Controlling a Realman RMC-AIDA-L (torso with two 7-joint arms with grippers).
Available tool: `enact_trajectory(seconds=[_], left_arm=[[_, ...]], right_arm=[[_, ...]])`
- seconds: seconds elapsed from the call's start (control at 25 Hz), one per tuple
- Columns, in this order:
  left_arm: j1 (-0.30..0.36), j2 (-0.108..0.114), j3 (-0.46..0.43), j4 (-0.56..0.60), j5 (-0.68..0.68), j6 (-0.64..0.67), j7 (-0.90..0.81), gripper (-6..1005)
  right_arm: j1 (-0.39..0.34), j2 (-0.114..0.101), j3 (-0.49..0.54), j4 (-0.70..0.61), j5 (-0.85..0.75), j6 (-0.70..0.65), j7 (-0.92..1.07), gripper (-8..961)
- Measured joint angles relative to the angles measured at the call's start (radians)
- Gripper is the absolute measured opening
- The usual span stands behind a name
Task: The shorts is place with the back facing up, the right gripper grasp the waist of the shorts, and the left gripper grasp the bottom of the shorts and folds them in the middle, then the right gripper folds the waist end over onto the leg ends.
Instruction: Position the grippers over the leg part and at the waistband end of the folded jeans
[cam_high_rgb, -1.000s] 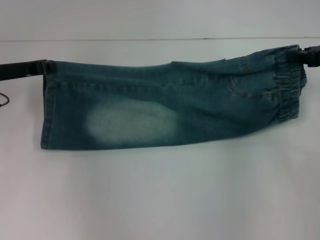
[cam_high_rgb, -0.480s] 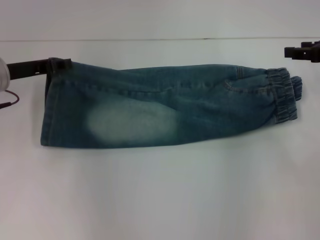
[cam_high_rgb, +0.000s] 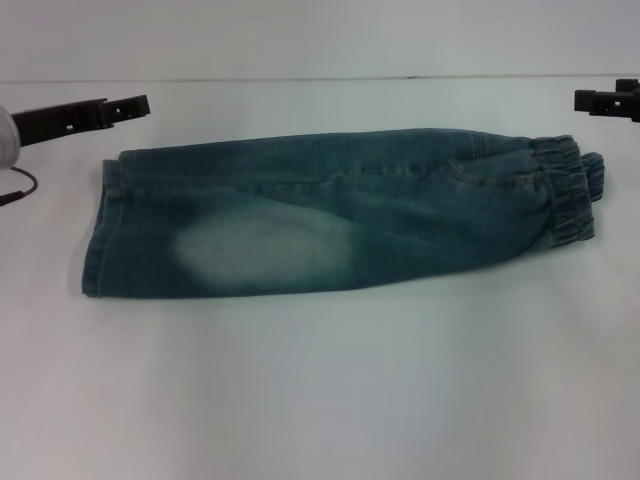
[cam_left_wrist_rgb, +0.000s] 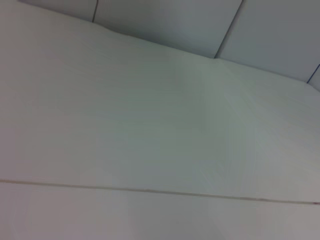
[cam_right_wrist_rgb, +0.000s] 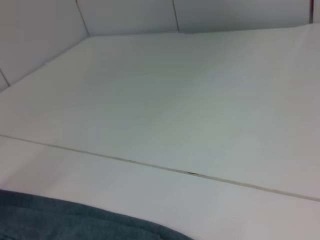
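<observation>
Head view: faded blue denim shorts (cam_high_rgb: 340, 215), folded lengthwise, flat on white counter (cam_high_rgb: 320, 400). Right pincer (cam_high_rgb: 580, 100) just beyond elastic waist (cam_high_rgb: 568, 190), holding nothing. Left pincer (cam_high_rgb: 140, 104) holds nothing. Regrasp waist squarely, carry leftward.

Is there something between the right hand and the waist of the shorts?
Nothing visible. The right hand hangs beyond the waist of the shorts, apart from it, with only bare table between them. The left hand hangs beyond the leg end.
</observation>
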Motion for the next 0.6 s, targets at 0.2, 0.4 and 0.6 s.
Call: enact_trajectory(seconds=[0.2,0.4,0.6], left_arm=[[0.005,-0.006,0.010,0.007,-0.023,-0.027,0.000,894],[0.028,-0.006,0.012,0.017,-0.131,0.002,0.014,923],[0.062,-0.005,0.022,0.021,-0.257,0.129,0.062,921]], right_arm=[[-0.004,0.002,0.004,-0.001,0.004,-0.002,-0.008,787],[-0.042,0.006,0.007,-0.001,0.083,-0.011,-0.032,786],[-0.123,0.008,0.008,0.006,0.220,-0.057,-0.052,784]])
